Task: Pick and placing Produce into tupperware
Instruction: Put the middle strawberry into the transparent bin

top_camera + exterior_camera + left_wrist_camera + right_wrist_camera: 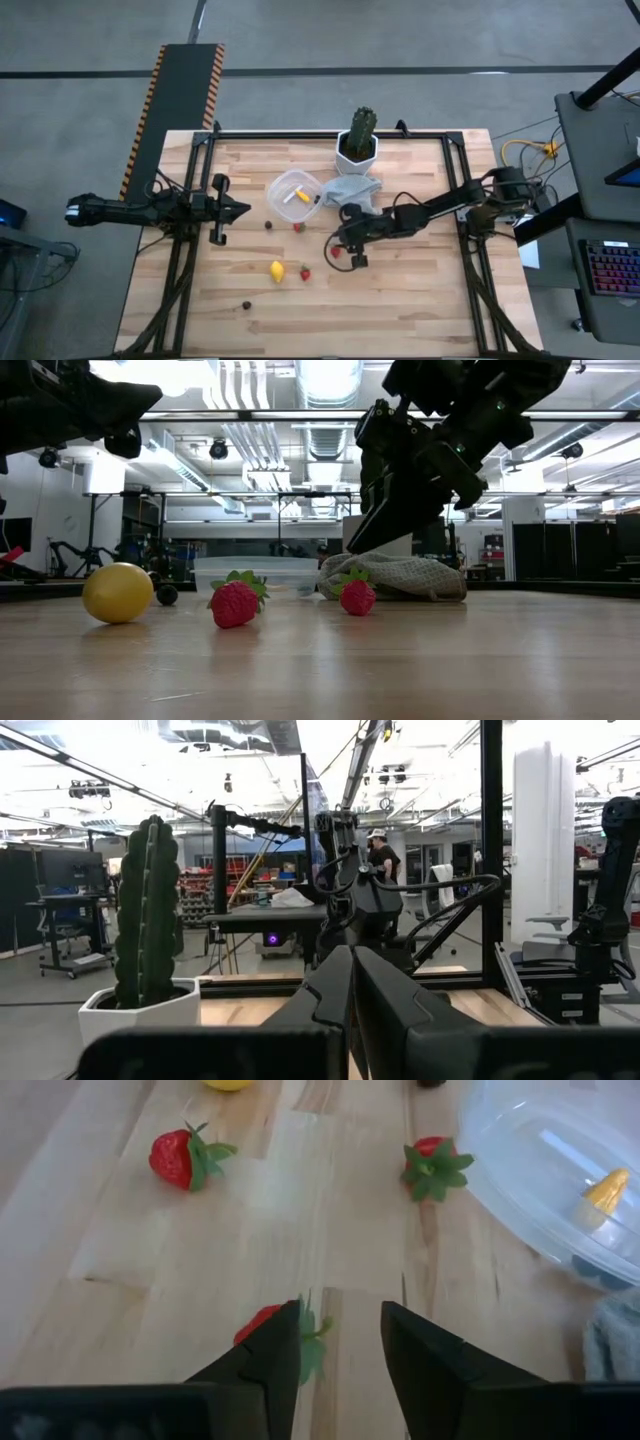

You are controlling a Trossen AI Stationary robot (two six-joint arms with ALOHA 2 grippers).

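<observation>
I have the right gripper (352,256) low over the middle of the table, and this looks like the approach to a pick: a red toy strawberry (262,1323) lies on the wood beside the tip of one finger, partly hidden by it. In the right wrist view the jaws stand partly apart with bare wood in the gap, so I judge they hold nothing yet.

My next move, as I read it, is to shift sideways until the berry sits between the fingers, drop, close, then carry it to the tupperware (294,193), which stands near the far side of the table beside the pale grey cloth (352,189). A small yellow-orange piece (606,1190) is already in the container.

Two more strawberries wait on the wood, one (305,272) just beside the yellow lemon (277,270) and one (298,227) near the container. A small dark round piece (269,225) lies close to that second berry, another (246,305) toward the near edge.

The left gripper (240,209) is parked by the table's left edge, its fingers shut on nothing. The cactus (361,129) in its white pot (354,157) is not part of the job.

I can read no brand, label or writing anywhere.
</observation>
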